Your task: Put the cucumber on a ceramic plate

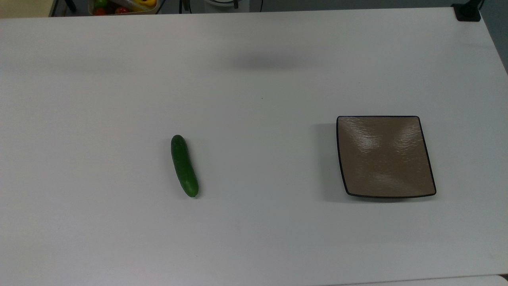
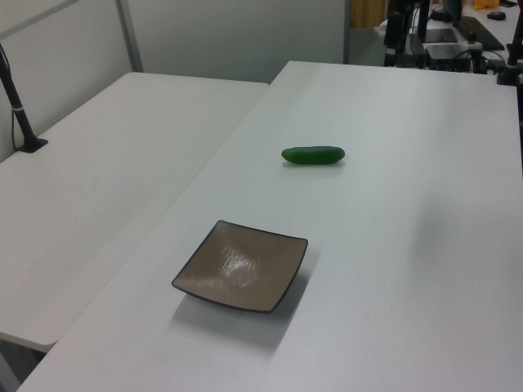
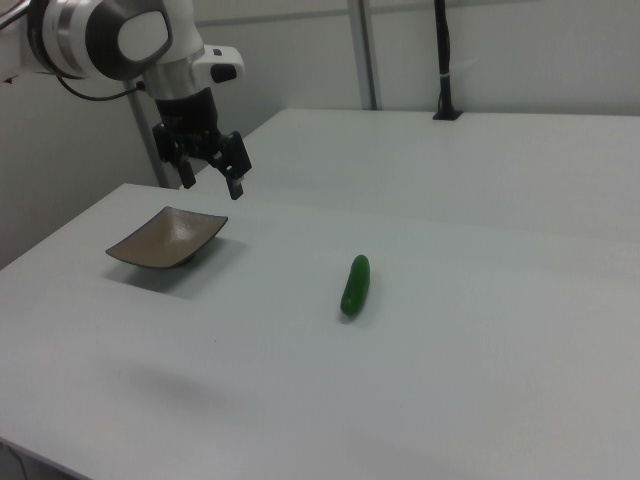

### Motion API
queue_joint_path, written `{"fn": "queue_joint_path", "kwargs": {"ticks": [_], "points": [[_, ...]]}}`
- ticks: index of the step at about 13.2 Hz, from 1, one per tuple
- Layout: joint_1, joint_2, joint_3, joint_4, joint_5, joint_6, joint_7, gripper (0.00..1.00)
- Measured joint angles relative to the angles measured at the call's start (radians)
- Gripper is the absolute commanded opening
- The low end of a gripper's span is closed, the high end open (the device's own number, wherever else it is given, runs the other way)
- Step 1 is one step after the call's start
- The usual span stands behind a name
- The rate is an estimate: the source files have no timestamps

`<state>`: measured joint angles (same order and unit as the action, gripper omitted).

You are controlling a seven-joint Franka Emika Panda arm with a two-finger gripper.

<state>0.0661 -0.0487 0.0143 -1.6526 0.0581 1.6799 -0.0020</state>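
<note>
My fingers (image 3: 210,170) hang spread and empty, high above the tabletop (image 1: 254,238). The cucumber (image 1: 184,165) lies well apart from them, off the ceramic plate (image 1: 385,155). I judge it light, stiff, slick-skinned; I would grip mid-length, across its width.

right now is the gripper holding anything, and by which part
Nothing is held. The gripper hangs open in the air, and the cucumber lies alone on the table.

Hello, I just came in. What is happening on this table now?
A robot arm is about to move a cucumber onto a brown square plate. Nothing is held yet. The cucumber lies alone on the white table, well apart from the plate, which has nothing on it. In the right view, the arm's hand hangs in the air with its fingers open, above the table and away from the cucumber.
</note>
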Motion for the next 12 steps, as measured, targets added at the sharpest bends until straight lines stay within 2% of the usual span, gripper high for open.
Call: {"fn": "queue_joint_path", "kwargs": {"ticks": [9, 12], "points": [[0.000, 0.001, 0.000, -0.026, 0.000, 0.000, -0.001, 1.00], [0.000, 0.001, -0.001, -0.051, 0.000, 0.000, -0.055, 1.00]]}}
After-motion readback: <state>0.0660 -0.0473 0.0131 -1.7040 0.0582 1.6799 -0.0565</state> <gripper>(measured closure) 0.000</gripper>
